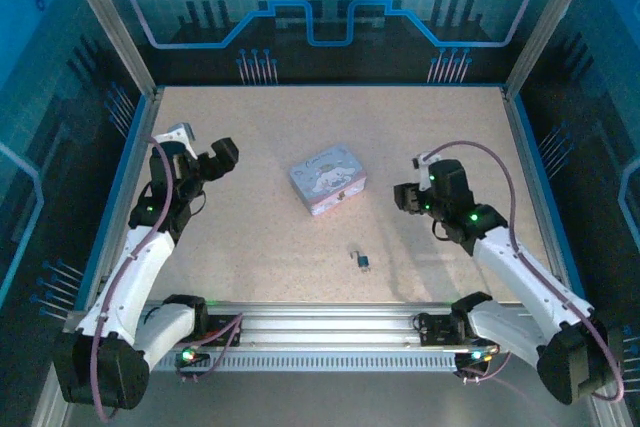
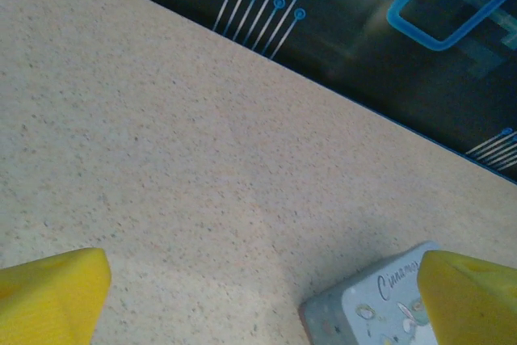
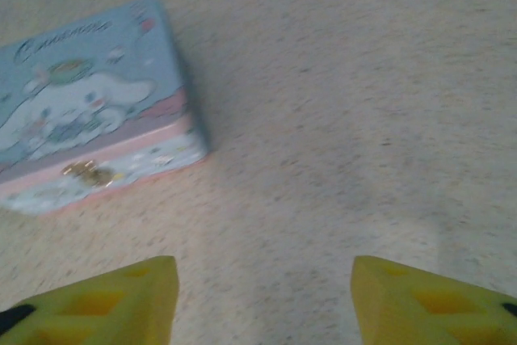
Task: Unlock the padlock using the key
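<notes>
The yellow fingers point(image 2: 50, 295) of the left gripper point(image 2: 258, 305) are spread wide and released, with only bare bench between them. A corner of the tin box point(image 1: 327, 179) shows beside the right-hand finger in the left wrist view. The right gripper point(image 3: 265, 305) also has its fingers parted and grasps nothing; speckled surface lies between them, and the box is farther off to the left in the right wrist view.

The bench point(image 1: 250, 237) is a pale speckled board with a blue rim. From above, the left gripper hangs near the left edge, about halfway back. The right gripper hangs toward the right edge at much the same depth. Both point inward at the middle.

The tin box sits near the centre of the bench, a little toward the far edge and turned at an angle. Its lid faces up, pale blue with a white cartoon figure, and its pink-banded side carries a small gold clasp point(image 3: 89, 174).

The padlock point(image 1: 361, 260) is a tiny dark thing lying on the bench between the box and the near edge, slightly right of centre. It is apart from the box and well apart from both grippers. It is too small to tell whether a key lies with it.
</notes>
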Controlling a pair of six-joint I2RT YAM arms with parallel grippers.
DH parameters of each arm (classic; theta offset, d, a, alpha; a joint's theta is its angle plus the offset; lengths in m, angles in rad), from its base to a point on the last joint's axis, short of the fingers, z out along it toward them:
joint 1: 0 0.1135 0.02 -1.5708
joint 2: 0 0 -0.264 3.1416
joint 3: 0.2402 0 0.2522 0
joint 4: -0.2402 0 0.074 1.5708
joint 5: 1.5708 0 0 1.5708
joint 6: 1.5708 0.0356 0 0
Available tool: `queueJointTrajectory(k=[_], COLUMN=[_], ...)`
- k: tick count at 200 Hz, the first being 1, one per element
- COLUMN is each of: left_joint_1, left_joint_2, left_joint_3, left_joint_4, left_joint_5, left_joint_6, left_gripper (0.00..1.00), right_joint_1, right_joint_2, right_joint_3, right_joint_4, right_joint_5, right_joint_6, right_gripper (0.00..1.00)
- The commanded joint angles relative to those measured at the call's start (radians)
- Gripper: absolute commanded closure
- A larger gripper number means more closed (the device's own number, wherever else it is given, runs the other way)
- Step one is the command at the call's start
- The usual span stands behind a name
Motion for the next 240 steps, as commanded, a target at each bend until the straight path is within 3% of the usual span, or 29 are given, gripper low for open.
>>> queueJointTrajectory(k=[1,34,74,118,159,195,240], left_joint_1=[0.012,0.013,0.013,0.015,0.016,0.017,0.018], left_joint_2=[-0.014,-0.018,-0.008,0.06,0.139,0.18,0.252], left_joint_3=[-0.026,-0.068,-0.143,-0.277,-0.298,-0.307,-0.324], left_joint_4=[0.047,0.096,0.187,0.403,0.447,0.486,0.561], left_joint_5=[-0.079,-0.109,-0.179,-0.289,-0.262,-0.235,-0.208], left_joint_6=[0.07,0.13,0.185,0.249,0.293,0.314,0.335], left_gripper=[0.01,0.01,0.01,0.01,0.01,0.01,0.01], right_joint_1=[-0.072,-0.159,-0.247,-0.283,-0.282,-0.273,-0.298], right_joint_2=[-0.03,-0.042,-0.019,0.12,0.304,0.376,0.463], right_joint_3=[-0.063,-0.139,-0.204,-0.248,-0.278,-0.223,-0.264], right_joint_4=[0.108,0.175,0.301,0.562,0.834,0.845,1.024], right_joint_5=[0.027,0.024,0.047,0.045,0.024,-0.006,-0.047], right_joint_6=[-0.03,-0.036,-0.013,-0.112,-0.128,-0.209,-0.234], right_gripper=[0.36,0.28,0.0,0.0,0.0,0.0,0.0])
